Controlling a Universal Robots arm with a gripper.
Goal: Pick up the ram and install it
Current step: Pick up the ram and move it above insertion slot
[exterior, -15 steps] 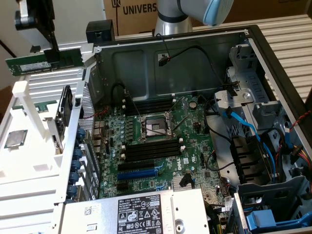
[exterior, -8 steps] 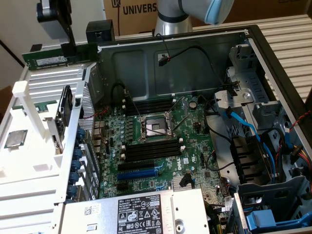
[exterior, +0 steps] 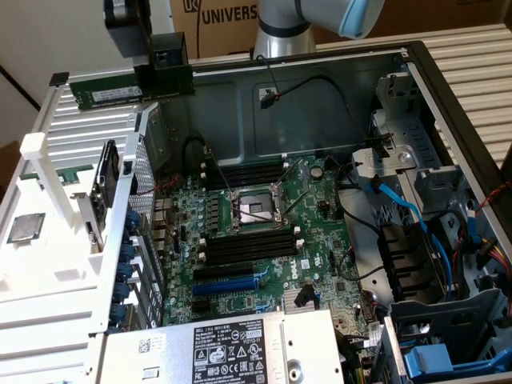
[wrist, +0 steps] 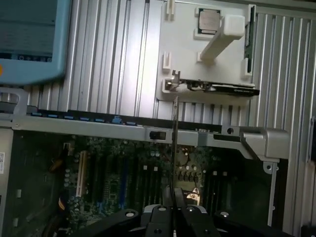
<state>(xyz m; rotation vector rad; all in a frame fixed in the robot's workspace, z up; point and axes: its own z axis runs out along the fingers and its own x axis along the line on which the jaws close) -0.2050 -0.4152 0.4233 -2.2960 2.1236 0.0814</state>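
This looks like a robot lab or workshop. An open computer case (exterior: pixel 336 108) lies in the middle of the frame, its green board (exterior: pixel 264 232) and wires (exterior: pixel 400 204) showing. At the top a robot arm (exterior: pixel 284 28) stands by a cardboard box (exterior: pixel 224 16). At the upper left its gripper (exterior: pixel 166 78) pinches the ram (exterior: pixel 108 92). Spare parts (exterior: pixel 26 228) sit on a white stand (exterior: pixel 56 276) at the left.

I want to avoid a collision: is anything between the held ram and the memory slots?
Nothing visible. The gripper holds the ram above the open case's edge; the memory slots lie uncovered.
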